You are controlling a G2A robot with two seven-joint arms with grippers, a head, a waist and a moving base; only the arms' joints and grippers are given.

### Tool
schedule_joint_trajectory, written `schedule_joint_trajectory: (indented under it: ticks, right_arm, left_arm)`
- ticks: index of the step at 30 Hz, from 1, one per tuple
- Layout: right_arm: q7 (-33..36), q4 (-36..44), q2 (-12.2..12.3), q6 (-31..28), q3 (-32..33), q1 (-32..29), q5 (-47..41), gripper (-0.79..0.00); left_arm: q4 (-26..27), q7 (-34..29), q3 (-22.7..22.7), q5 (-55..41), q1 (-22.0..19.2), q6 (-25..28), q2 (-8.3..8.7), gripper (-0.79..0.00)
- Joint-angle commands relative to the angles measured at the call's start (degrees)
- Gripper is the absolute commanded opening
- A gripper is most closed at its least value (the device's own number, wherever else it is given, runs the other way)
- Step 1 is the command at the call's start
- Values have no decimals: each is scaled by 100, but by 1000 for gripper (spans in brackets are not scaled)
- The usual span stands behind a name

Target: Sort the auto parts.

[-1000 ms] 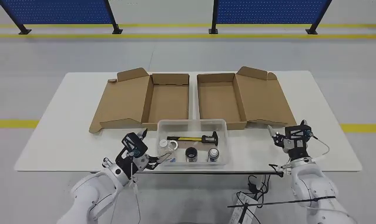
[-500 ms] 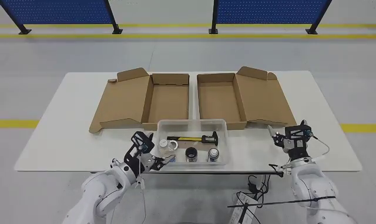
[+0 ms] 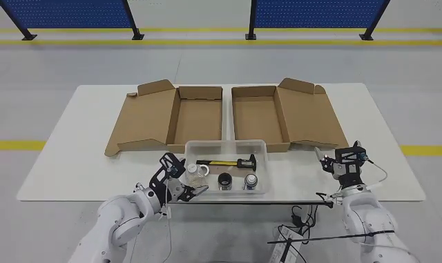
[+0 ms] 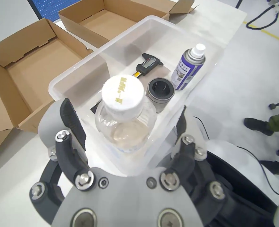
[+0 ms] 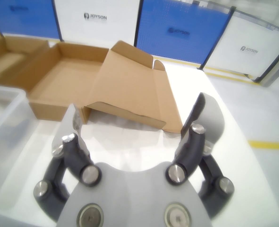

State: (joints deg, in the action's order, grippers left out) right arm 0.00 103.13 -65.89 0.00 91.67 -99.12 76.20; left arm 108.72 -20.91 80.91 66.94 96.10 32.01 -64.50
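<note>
L gripper [image 4: 125, 116] moved up to clear round plastic bottle [image 4: 122, 95], fingers [image 4: 70, 119] apart.

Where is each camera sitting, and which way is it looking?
Top view: above the arms, looking down at the white table, two open brown cardboard boxes and a clear plastic bin; both white arms show.
Left wrist view: on the left wrist, looking over its open jaws at a clear white-capped bottle inside the bin.
Right wrist view: on the right wrist, looking over its open jaws across the table at the cardboard boxes and blue fence panels.
Shared: top and left wrist views both show the bin and both boxes.
</note>
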Motion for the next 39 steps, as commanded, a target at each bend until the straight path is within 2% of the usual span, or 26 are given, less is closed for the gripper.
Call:
schedule_joint_trajectory:
  ticks: [1, 21, 23, 29, 32, 33, 34, 39]
  right_arm:
    - [0, 0, 0, 0, 0, 0, 0, 0]
    - [0, 0, 0, 0, 0, 0, 0, 0]
    - [0, 0, 0, 0, 0, 0, 0, 0]
    - [0, 0, 0, 0, 0, 0, 0, 0]
    - [0, 0, 0, 0, 0, 0, 0, 0]
    - [0, 0, 0, 0, 0, 0, 0, 0]
    - [0, 0, 0, 0, 0, 0, 0, 0]
    - [0, 0, 0, 0, 0, 0, 0, 0]
  left_arm:
    - [-35, -37, -23, -37, -32, 41, 6, 0]
    - [-231, -225, -306, -86, -340, 86, 45, 0]
    - [-258, -191, -335, -21, -360, 78, 49, -49]
    - [-313, -146, -403, 34, -418, 72, 60, -92]
    - [-326, -123, -425, 36, -432, 63, 66, -166]
    - [-329, -120, -433, 45, -438, 67, 68, -317]
    - [-338, -111, -440, 53, -441, 56, 70, -394]
    - [-352, -45, -472, 99, -449, 19, 79, -440]
